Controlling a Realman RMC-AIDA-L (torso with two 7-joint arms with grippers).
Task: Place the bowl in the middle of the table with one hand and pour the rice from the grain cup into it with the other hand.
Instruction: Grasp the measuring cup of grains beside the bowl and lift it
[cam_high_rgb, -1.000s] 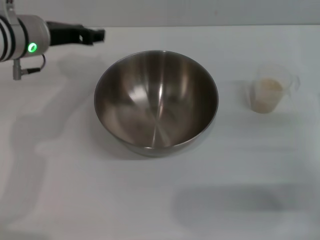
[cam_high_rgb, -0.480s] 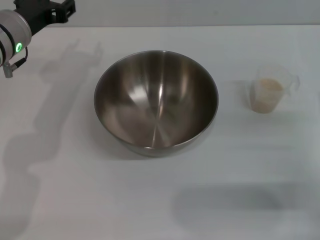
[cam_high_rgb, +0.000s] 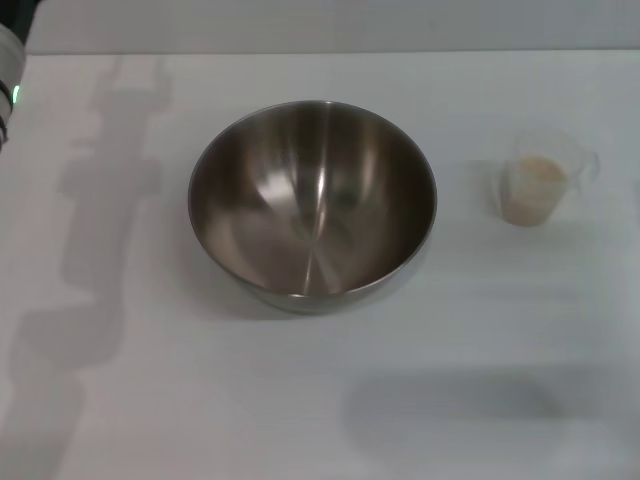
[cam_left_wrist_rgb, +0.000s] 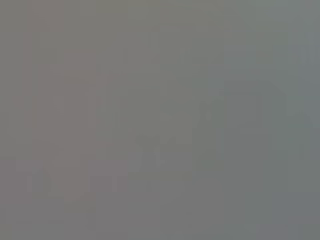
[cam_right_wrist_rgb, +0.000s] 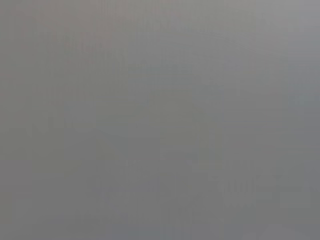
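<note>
The steel bowl (cam_high_rgb: 312, 200) stands upright and empty near the middle of the white table (cam_high_rgb: 320, 400) in the head view. The clear grain cup (cam_high_rgb: 540, 180) stands upright to its right, apart from it, with pale rice (cam_high_rgb: 533, 185) inside. Only a sliver of my left arm (cam_high_rgb: 8, 70) shows at the far left edge, and its gripper is out of view. My right gripper is not in view. Both wrist views show only a plain grey field.
My left arm's shadow (cam_high_rgb: 105, 180) falls on the table left of the bowl. Another soft shadow (cam_high_rgb: 450, 405) lies on the table at the front right. The table's far edge (cam_high_rgb: 330, 52) runs along the back.
My left arm has drawn back up and to the left, away from the bowl, until its gripper left the head view. The bowl and the cup have not moved.
</note>
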